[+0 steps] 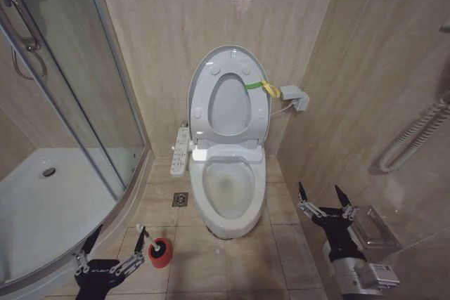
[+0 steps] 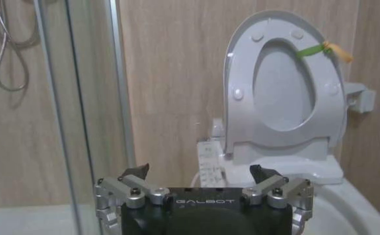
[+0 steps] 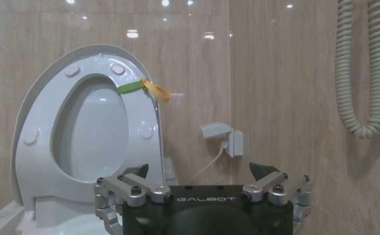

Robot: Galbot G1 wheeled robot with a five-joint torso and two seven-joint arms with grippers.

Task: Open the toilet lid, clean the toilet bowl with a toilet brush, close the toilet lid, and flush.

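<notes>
I am holding my left gripper point(image 1: 116, 244) low by the shower tray point(image 1: 42, 209), fingers spread apart, the toilet brush point(image 1: 156, 249) in its red holder just beside one fingertip. My right gripper point(image 1: 325, 198) is hovering with fingers wide, right of the toilet bowl point(image 1: 226, 187). The toilet lid point(image 1: 228, 96) is standing upright against the wall, with open floor tiles point(image 1: 211, 265) lying between my arms.

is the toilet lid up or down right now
Up. The toilet lid stands raised against the wall with the seat ring lifted against it, and the toilet bowl below is uncovered.
</notes>
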